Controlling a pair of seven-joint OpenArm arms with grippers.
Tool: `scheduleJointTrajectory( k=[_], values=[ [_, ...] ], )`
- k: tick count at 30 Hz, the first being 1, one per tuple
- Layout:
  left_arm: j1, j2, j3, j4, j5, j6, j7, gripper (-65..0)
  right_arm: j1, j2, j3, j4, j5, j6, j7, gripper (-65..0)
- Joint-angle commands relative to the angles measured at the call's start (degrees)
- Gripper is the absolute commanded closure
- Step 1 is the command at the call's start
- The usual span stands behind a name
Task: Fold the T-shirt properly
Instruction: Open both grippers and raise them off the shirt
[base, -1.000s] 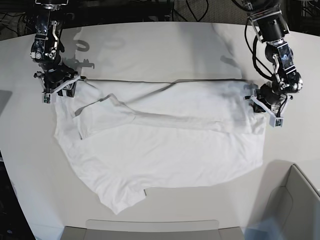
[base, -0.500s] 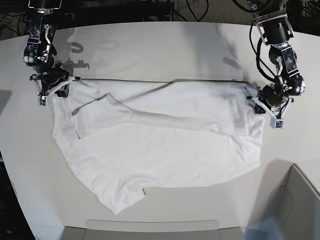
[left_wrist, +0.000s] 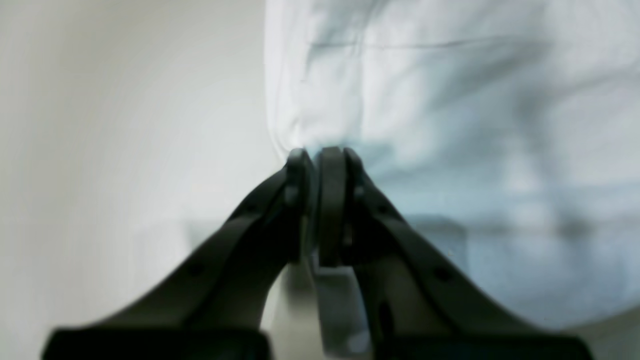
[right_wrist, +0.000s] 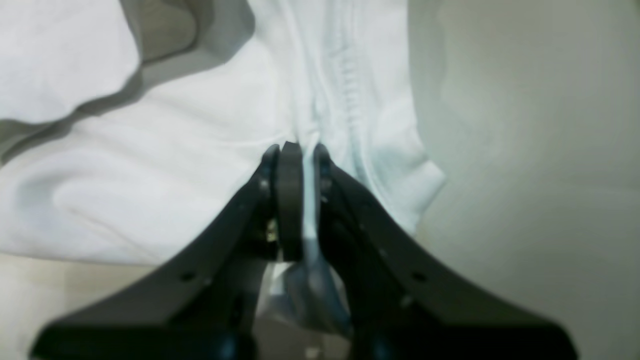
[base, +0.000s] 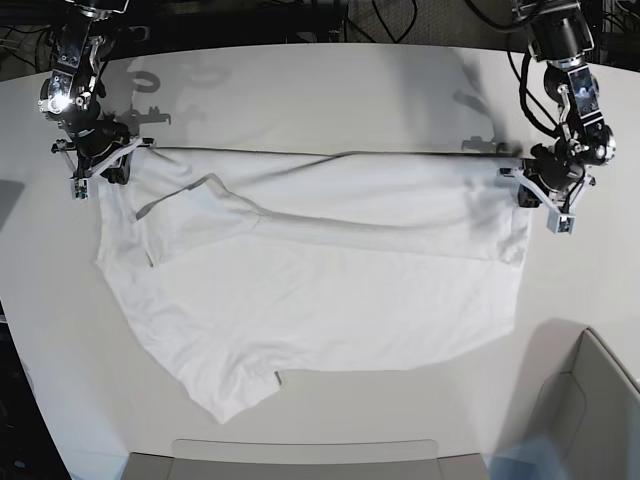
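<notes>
The white T-shirt (base: 320, 280) lies spread and wrinkled on the white tabletop (base: 300, 90), its far edge pulled into a taut straight line between both arms. My left gripper (base: 535, 190) is at the base view's right and is shut on the shirt's right end; in the left wrist view the gripper (left_wrist: 320, 152) pinches the shirt (left_wrist: 450, 100). My right gripper (base: 100, 165) is at the left and is shut on the left end; in the right wrist view the gripper (right_wrist: 295, 150) pinches a hemmed fold of the shirt (right_wrist: 350, 75).
A grey box (base: 590, 410) stands at the front right corner. A grey tray edge (base: 305, 455) runs along the front. Cables (base: 400, 15) hang behind the table's far edge.
Both grippers have moved away from me and outward with the shirt's edge. The edge between them is now straighter and tauter, and the whole shirt has slid a little toward the back.
</notes>
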Motion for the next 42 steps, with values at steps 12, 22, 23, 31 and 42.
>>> scheduleJointTrajectory(
  k=[12, 22, 23, 31, 42],
  values=[
    [9.2, -1.4, -5.4, 1.2, 4.1, -2.9, 6.8, 0.0, -10.4, -1.2, 0.0, 0.8, -3.0, -0.6, -0.1, 0.0],
    [15.3, -1.6, -12.0, 1.2, 4.3, -8.6, 6.9, 0.0, -19.1, -3.2, 0.4, 1.2, -3.1, 2.7, 5.3, 0.0],
    [15.4, -1.6, -12.0, 1.2, 4.3, -8.6, 6.9, 0.0, -19.8, -3.3, 0.8, 1.6, -3.1, 2.7, 5.7, 0.0],
    [15.4, -1.4, -16.1, 6.1, 4.3, -8.6, 7.9, 0.0, -19.5, -7.1, 4.7, 9.2, -3.1, 2.9, 5.7, 0.0],
    [15.3, -1.1, -16.5, 20.9, 4.3, -8.6, 12.9, -20.4, -17.2, -7.5, 4.4, 20.1, -3.1, 2.9, 5.6, -13.3]
  ],
)
